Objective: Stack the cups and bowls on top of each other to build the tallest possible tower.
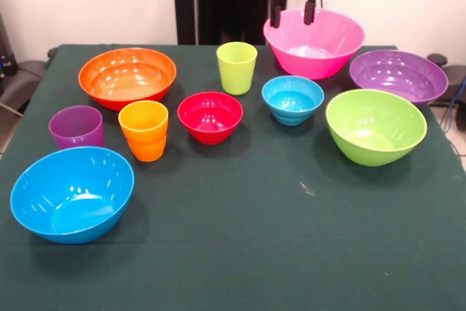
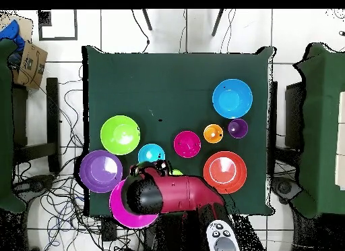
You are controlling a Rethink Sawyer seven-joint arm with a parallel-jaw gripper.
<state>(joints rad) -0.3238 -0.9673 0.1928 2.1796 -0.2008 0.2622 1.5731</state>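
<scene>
Hovering over pink bowl (image 1: 314, 43) rim at table (image 1: 240, 253) far edge, fingers (image 1: 276, 14) parted, empty.

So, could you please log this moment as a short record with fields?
stacking: none yet; every piece stands apart on the table
end effector: open, above the pink bowl rim
large bowls: pink, orange bowl, blue bowl, green bowl, purple bowl
small bowls: red bowl, light blue bowl
cups: green cup, orange cup, purple cup
</scene>
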